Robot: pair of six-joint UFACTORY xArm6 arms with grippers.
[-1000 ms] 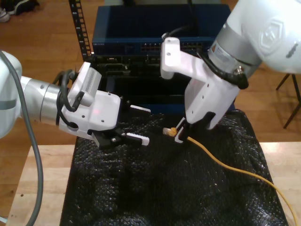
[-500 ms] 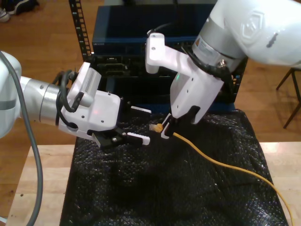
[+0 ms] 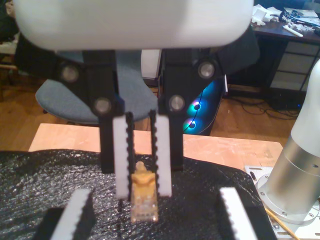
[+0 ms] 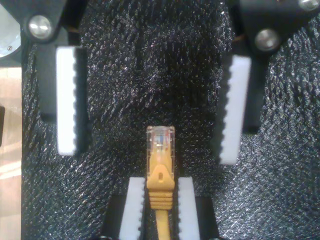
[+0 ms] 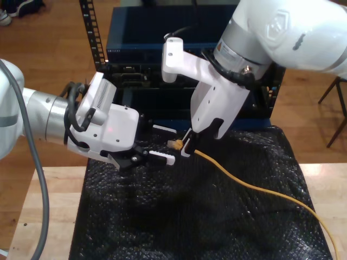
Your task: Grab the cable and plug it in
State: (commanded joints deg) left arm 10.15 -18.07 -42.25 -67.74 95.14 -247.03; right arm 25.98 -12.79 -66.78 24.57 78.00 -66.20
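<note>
**Yellow-orange cable reaches the receiving pincer**

In front of the blue rack (image 5: 141,38), my second pincer (image 5: 187,149) is clamped on the cable (image 5: 244,181) just behind its clear plug. It has carried the plug across until the tip sits between the wide-open jaws of my first pincer (image 5: 161,143). A regrasp appears due, and plugging in has not begun.

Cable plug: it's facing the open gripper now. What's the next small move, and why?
Probably ease my second gripper, shut on the cable, slightly closer to my first gripper. Its jaws stand open, and the plug looks only just level with their tips, so closing now might catch too little.
</note>
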